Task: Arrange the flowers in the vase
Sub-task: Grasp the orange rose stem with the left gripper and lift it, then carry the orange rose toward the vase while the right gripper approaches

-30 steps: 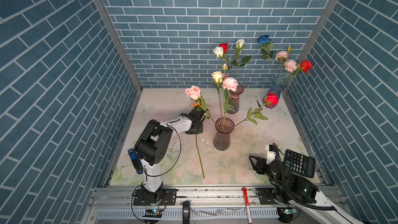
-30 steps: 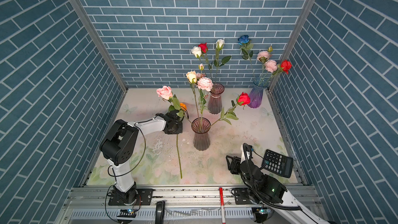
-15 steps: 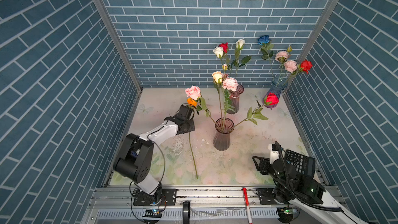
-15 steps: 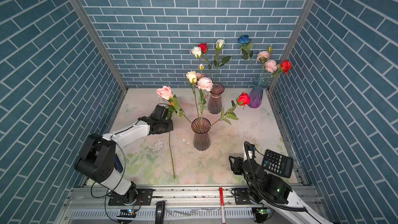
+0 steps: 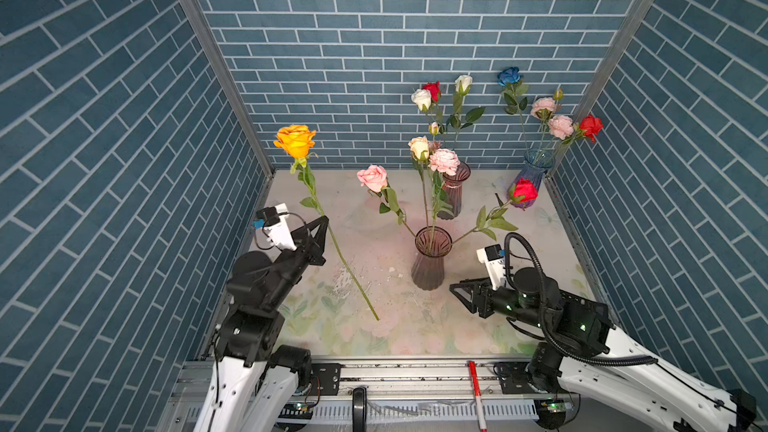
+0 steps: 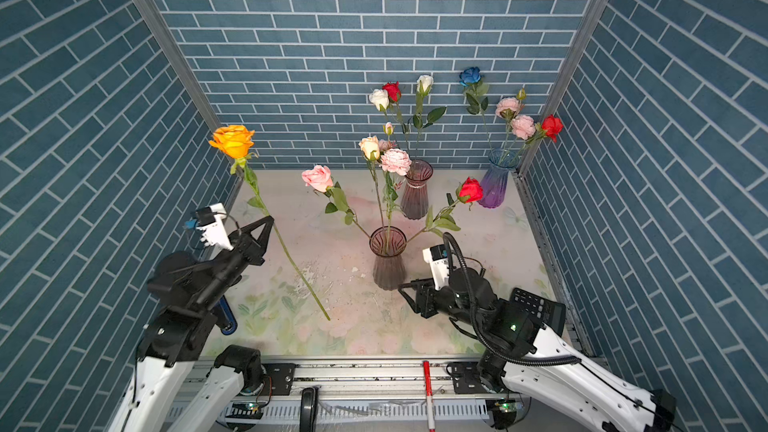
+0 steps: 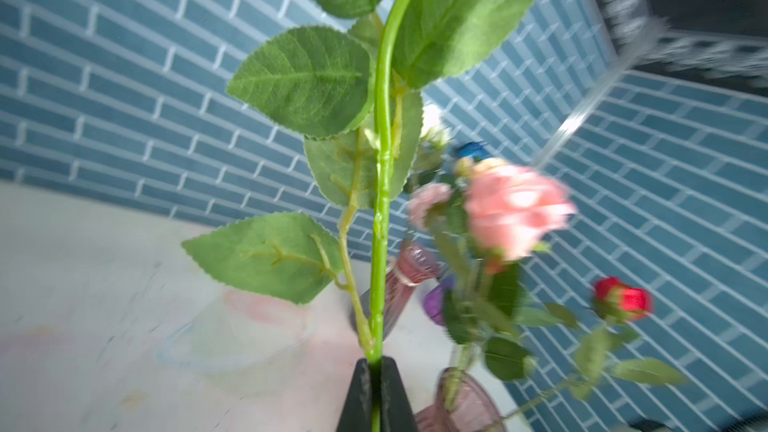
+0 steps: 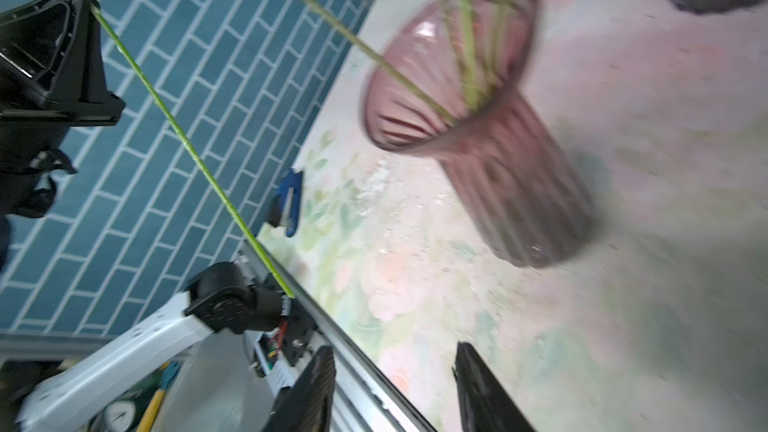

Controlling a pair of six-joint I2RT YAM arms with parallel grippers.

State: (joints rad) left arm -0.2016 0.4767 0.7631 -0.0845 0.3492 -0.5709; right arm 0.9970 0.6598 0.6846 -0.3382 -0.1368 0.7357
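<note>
Three walls close in the bench [image 5: 374,338]: a back wall [image 5: 415,14], a left wall [image 5: 104,160] and a right wall [image 5: 698,160], all in blue-grey brick pattern with pale joints. Grey metal posts [image 5: 219,64] rise at both back corners. The bench's surface is pale, printed with faded pink and green blossoms. A slotted aluminium rail [image 5: 415,371] lines its front edge. The light is bright and even.

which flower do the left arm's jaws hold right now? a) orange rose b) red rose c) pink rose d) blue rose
A: the left gripper has its jaws shut on the green stem of the orange rose, as both top views show.
</note>
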